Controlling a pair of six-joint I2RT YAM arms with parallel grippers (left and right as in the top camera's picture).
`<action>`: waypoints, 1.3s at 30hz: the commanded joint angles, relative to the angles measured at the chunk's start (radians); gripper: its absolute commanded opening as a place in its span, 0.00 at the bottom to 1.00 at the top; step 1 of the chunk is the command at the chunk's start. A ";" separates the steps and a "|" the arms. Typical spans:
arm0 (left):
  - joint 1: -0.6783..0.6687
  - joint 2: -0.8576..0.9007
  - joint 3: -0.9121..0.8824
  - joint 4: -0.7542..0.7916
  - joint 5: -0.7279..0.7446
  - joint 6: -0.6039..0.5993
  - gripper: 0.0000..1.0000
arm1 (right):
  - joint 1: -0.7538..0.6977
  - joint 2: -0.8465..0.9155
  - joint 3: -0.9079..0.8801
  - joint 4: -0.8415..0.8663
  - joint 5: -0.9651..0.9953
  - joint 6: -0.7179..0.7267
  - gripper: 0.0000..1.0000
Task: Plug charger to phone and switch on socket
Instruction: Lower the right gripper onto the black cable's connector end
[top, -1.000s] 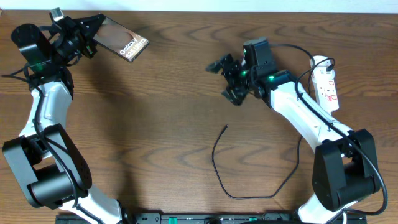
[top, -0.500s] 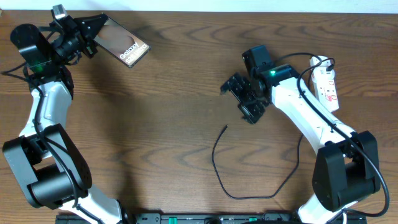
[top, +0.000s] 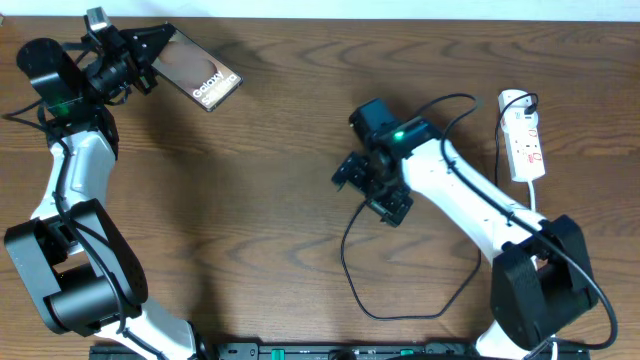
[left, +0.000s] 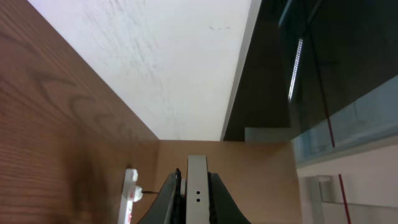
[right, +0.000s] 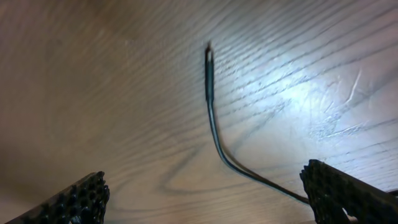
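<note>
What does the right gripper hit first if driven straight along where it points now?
Most likely the charger: its free plug end lies on the table, roughly centred ahead of the open right gripper. Depth is unclear, so it could touch bare wood just beside the cable first.

Bare table (top: 250, 200) runs wide across the middle — I have room for either arm there. Between the spread fingers of my right gripper (top: 366, 193) lies only the charger (right: 209, 74) tip, nothing beside it. Its loop curls toward the front edge; the socket (top: 525, 140) blocks the far right, the phone (top: 198, 72) the far-left corner.
</note>
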 joint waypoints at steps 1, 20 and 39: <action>0.008 -0.022 -0.002 0.012 0.023 0.009 0.08 | 0.004 0.051 0.010 -0.001 0.038 0.006 0.99; 0.008 -0.022 -0.002 0.012 0.022 0.016 0.08 | 0.000 0.180 0.007 0.064 -0.045 -0.051 0.87; 0.008 -0.022 -0.002 0.012 0.021 0.016 0.08 | 0.002 0.214 0.006 0.071 0.034 -0.051 0.71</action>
